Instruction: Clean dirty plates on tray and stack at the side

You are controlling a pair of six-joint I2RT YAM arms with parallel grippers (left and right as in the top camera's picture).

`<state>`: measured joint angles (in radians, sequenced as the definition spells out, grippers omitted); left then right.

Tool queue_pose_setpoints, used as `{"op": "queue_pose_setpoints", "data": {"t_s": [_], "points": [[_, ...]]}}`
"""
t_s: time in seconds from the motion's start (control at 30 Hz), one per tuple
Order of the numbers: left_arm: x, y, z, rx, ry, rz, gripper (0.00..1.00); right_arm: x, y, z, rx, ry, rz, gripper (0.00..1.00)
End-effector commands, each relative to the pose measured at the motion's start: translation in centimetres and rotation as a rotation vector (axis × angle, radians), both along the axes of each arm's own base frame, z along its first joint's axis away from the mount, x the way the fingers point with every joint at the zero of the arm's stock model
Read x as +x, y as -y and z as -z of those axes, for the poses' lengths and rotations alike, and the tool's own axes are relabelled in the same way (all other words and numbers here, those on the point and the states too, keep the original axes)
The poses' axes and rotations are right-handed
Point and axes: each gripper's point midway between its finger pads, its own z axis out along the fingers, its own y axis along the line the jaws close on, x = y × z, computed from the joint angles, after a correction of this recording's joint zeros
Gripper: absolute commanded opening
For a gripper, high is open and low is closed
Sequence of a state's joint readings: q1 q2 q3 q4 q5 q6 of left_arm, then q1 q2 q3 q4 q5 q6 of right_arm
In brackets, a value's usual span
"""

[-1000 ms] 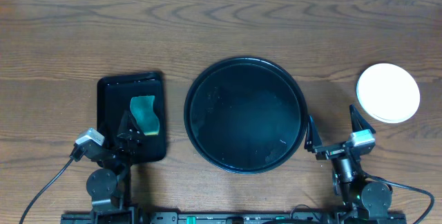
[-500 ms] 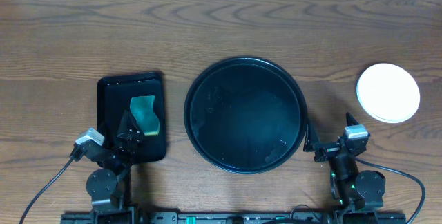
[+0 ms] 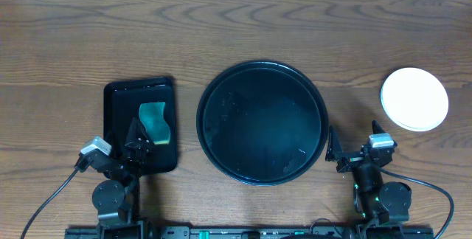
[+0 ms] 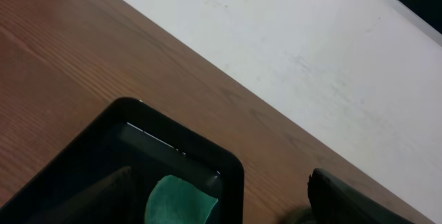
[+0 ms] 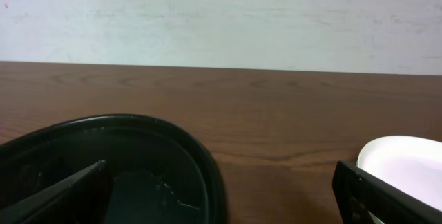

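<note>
Left fingers spread wide, holding nothing, over near end of small rectangular tray. Green sponge lay in it just ahead of me. Right fingers also wide, gripping nothing, raised over counter, just beside near right rim of tray. Tray sat mid-counter. Plates, white, stacked on counter at far right, apart from tray.
</note>
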<state>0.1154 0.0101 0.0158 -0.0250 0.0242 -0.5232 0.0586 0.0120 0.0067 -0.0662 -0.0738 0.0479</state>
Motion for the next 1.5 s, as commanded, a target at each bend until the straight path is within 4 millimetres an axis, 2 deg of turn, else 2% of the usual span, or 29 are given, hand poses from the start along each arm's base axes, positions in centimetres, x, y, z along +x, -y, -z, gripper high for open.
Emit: {"op": "queue_pose_setpoints", "data": {"t_s": [0.0,0.53,0.63,0.73,0.9,0.97,1.37,1.47], "points": [[-0.2,-0.2,1.6,0.005,-0.053,-0.011,0.80,0.0,0.2,0.0,-0.012,0.002,0.013,0.99],[-0.2,-0.2,1.6,0.005,-0.053,-0.012,0.80,0.0,0.2,0.0,-0.012,0.002,0.013,0.99],[-0.3,-0.7,1.6,0.032,-0.058,-0.038,0.80,0.0,0.2,0.0,-0.013,0.002,0.013,0.99],[-0.2,-0.7,1.6,0.171,-0.082,-0.015,0.80,0.0,0.2,0.0,-0.013,0.002,0.013,0.99],[-0.2,-0.6,1.8,0.603,-0.161,0.050,0.80,0.0,0.2,0.0,-0.012,0.002,0.013,0.99],[-0.2,-0.6,2.0,0.718,-0.189,0.070,0.80,0.0,0.2,0.0,-0.012,0.002,0.013,0.99],[-0.1,-0.6,4.4,0.790,-0.300,0.127,0.80,0.0,0.2,0.0,-0.012,0.001,0.013,0.99],[0.1,-0.6,3.7,0.795,-0.272,0.114,0.80,0.0,0.2,0.0,-0.012,0.002,0.013,0.99]]}}
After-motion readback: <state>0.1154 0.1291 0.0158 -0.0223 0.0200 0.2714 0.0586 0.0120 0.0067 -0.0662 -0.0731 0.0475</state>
